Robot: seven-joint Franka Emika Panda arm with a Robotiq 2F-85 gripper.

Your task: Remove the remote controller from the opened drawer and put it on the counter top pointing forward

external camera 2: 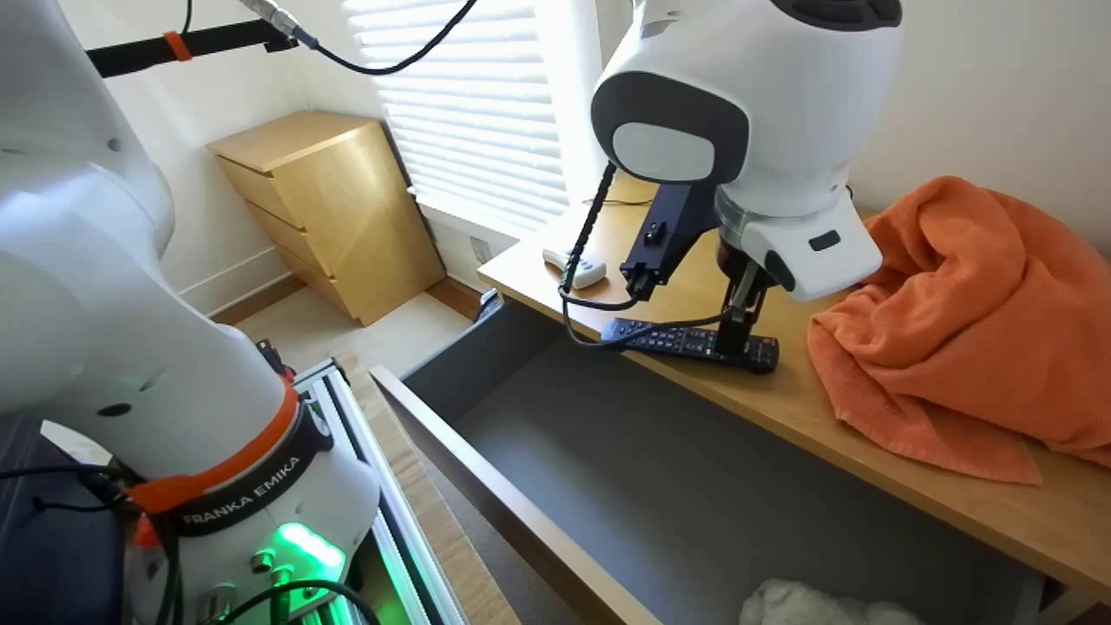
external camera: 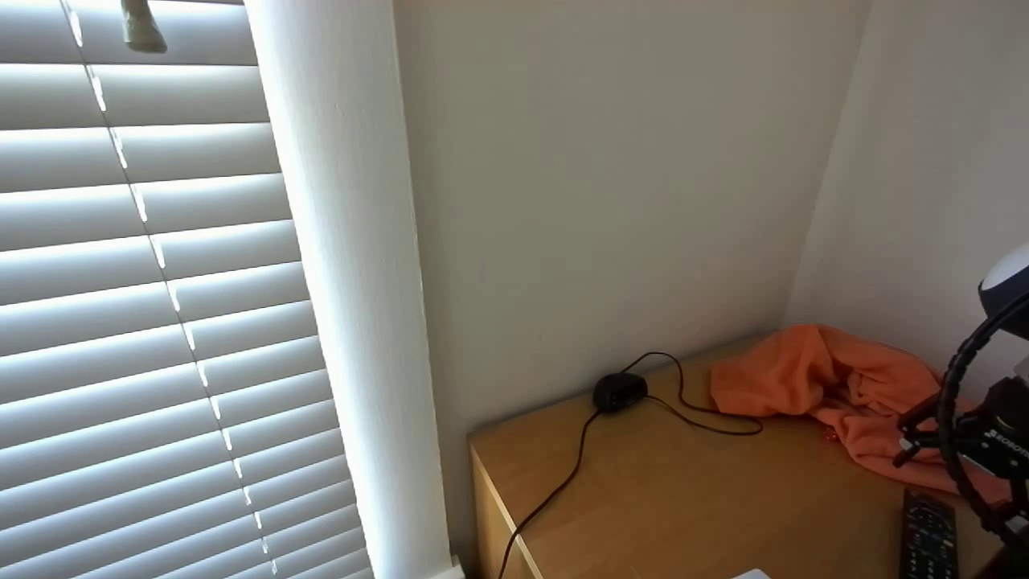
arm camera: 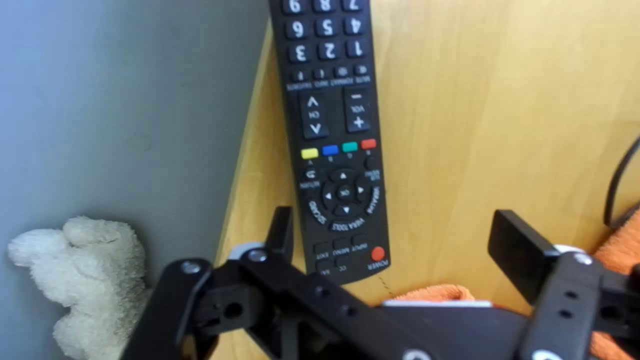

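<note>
The remote controller [arm camera: 335,115] lies flat, buttons up, on the light wooden counter top [arm camera: 450,125], along its front edge. It also shows in both exterior views [external camera: 928,535] [external camera 2: 668,340]. Its power-button end is nearest the gripper, and its far end is cut off in the wrist view. My gripper [arm camera: 392,217] is open, its fingers on either side of that end. The left finger in the wrist view is close beside the remote; the right one is well apart from it. In an exterior view the fingers [external camera 2: 742,325] are low over the remote.
The open grey drawer [external camera 2: 608,451] is below the counter's front edge, with a white fluffy thing [external camera 2: 825,603] inside. A crumpled orange cloth [external camera 2: 981,321] lies beside the remote. A black plug with cable [external camera: 619,392] and a white controller [external camera 2: 577,267] are on the counter.
</note>
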